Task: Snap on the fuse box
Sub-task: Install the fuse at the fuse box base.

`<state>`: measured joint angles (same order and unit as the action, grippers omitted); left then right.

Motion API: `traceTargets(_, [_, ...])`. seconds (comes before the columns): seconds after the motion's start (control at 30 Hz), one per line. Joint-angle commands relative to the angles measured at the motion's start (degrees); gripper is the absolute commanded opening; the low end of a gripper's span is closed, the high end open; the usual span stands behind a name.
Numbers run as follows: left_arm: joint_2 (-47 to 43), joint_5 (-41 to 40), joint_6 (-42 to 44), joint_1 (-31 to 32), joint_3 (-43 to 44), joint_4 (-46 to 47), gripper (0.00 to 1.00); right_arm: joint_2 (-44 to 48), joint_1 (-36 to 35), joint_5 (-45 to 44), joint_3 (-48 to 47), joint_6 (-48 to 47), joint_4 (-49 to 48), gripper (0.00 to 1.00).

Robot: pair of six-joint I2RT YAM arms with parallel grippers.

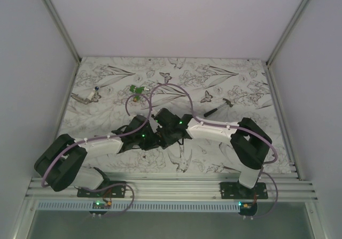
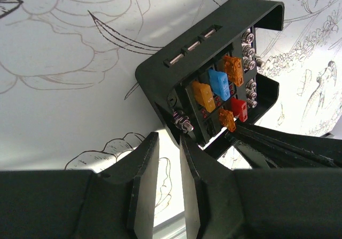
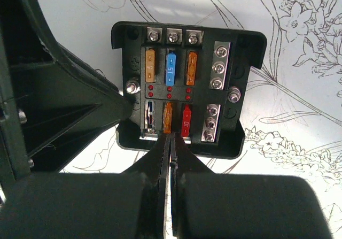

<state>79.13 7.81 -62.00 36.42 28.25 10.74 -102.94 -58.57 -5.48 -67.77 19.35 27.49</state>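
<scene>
the fuse box (image 3: pixel 246 89) lies face up on the table (image 1: pixel 240 78), near its middle, between the two claws. its lid is off, so the inside shows.

seen from the right wrist, the row toward 12 o'clock holds an orange fuse (image 3: pixel 150 65), a blue fuse (image 3: pixel 170 68) and a second orange one. the row toward 6 o'clock has a pale slot (image 3: pixel 150 116) whose content i cannot make out, then another orange fuse and a red fuse (image 3: pixel 186 121). small red dots sit between the rows. three screws (image 3: pixel 172 36) line the 12 o'clock edge, and two strips of three screws each stand along the 3 o'clock side.

the right claw (image 3: pixel 170 138) is clenched, its tips together at the 6 o'clock end of the near orange fuse. i cannot tell whether it pinches that fuse.

the left claw (image 2: pixel 170 143) meets the box at its 9 o'clock wall. it holds the box: its jaws stand a little apart, and that wall is between their tips.

from above, a green piece (image 1: pixel 136 91) lies toward 11 o'clock of the box and a black tool (image 1: pixel 219 108) toward 2 o'clock, both well apart from it.
</scene>
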Motion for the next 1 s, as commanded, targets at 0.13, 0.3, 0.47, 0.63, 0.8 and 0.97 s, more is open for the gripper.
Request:
traceTargets(0.13, [0.88,-0.24,-0.24,0.45,1.12,0.42,0.25,0.43,0.21,-0.94,-0.70,0.05,1.72,0.02])
traceTargets(0.3, [1.07,-0.39,-0.25,0.46,1.23,0.42,0.25,4.75,0.21,-1.05,-0.38,0.41,0.12,0.11])
traceTargets(0.47, [1.64,-0.09,0.03,0.49,1.63,0.53,0.25,3.96,0.31,-1.71,-1.27,0.69,-1.11,0.13])
traceTargets(0.63, [1.87,0.18,0.03,0.48,1.72,0.56,0.25,1.02,0.35,-1.30,-2.76,0.54,-1.04,0.12])
traceTargets(0.8, [1.86,0.14,0.11,0.49,1.71,0.59,0.25,-0.26,0.30,-1.28,-3.40,0.63,-1.17,0.12])
traceTargets(0.97, [2.01,0.31,0.07,0.47,1.73,0.60,0.24,-0.86,0.45,-1.37,-3.85,0.61,-1.45,0.11])
